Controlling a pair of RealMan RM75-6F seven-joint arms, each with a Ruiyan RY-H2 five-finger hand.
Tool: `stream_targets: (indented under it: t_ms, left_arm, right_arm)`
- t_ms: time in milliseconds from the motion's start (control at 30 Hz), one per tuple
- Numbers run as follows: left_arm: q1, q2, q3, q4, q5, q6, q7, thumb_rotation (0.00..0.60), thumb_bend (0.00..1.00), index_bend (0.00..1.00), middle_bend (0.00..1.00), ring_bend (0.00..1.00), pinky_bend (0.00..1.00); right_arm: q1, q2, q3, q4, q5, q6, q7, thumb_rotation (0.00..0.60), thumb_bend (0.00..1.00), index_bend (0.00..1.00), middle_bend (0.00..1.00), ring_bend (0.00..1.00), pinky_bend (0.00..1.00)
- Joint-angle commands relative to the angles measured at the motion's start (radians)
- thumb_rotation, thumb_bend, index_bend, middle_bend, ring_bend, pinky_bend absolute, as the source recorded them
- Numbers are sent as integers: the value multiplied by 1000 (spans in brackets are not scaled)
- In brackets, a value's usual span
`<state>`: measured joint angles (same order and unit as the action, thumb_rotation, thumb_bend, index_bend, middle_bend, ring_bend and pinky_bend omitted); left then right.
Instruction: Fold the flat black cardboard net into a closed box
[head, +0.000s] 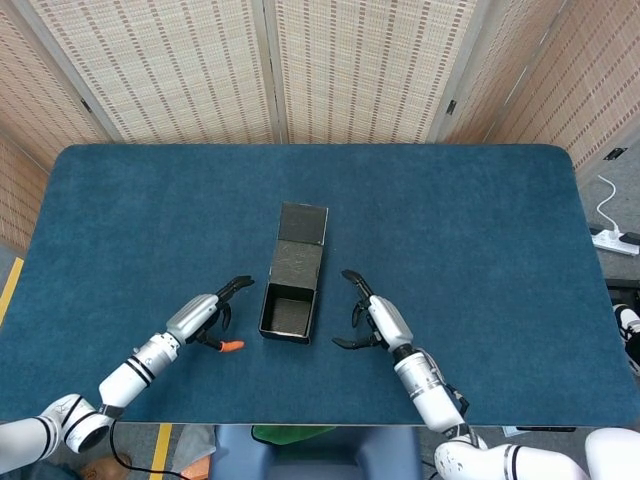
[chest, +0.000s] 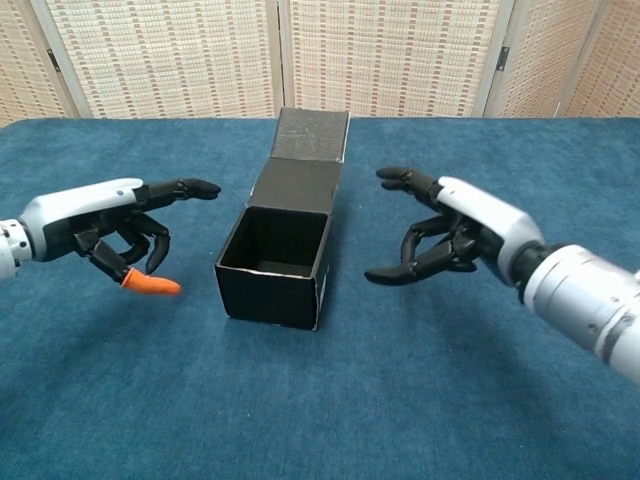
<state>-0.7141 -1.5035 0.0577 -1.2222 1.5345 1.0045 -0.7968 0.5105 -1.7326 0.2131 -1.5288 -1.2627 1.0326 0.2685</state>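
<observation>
Open box (chest: 278, 250) sits between both empty hands.

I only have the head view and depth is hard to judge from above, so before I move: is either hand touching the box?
Observer: No. In the chest view the right hand sits clear of the black box, with blue table showing between them.
Operator: And the left one?
Observer: The left hand is also apart from the box, holding nothing.
Operator: Is the lid flap lying flat behind the box?
Observer: No, the chest view shows the lid flap rising behind the open top, leaning away from the cameras.
Operator: Anything inside?
Observer: The chest view shows only a dark interior, with nothing visible in it.
</observation>
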Motion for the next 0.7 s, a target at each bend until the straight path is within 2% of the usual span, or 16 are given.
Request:
stream_targets:
  t_ms: [33,167,267,467,700]
  left_arm:
    - [-22,-49,-18,68,-29,-65,-83,600,226,0,0,647,883]
    - [-48,-89,-41,123,-32,-108,-145,600,230,0,0,643,886]
    - [-64,-105,-51,140,-32,-133,-178,600,230,0,0,642,888]
    - [-96,-124,-49,159,0,-163,-229,600,229,0,0,643,889]
    - [-116,-127,-24,174,29,-193,-278,600,229,0,0,642,889]
  right_arm:
    - [-25,127,36,-143,-68,80,-17,600,82,0,18,565,1000]
    - [-21,183,76,-213,-74,108,-32,600,82,0,31,567,1000]
    - [-17,196,86,-231,-68,112,-34,600,82,0,37,568,1000]
    - [-15,197,85,-226,-46,110,-10,600,82,0,45,570,1000]
    - [-13,195,79,-208,-50,120,15,600,82,0,51,570,1000]
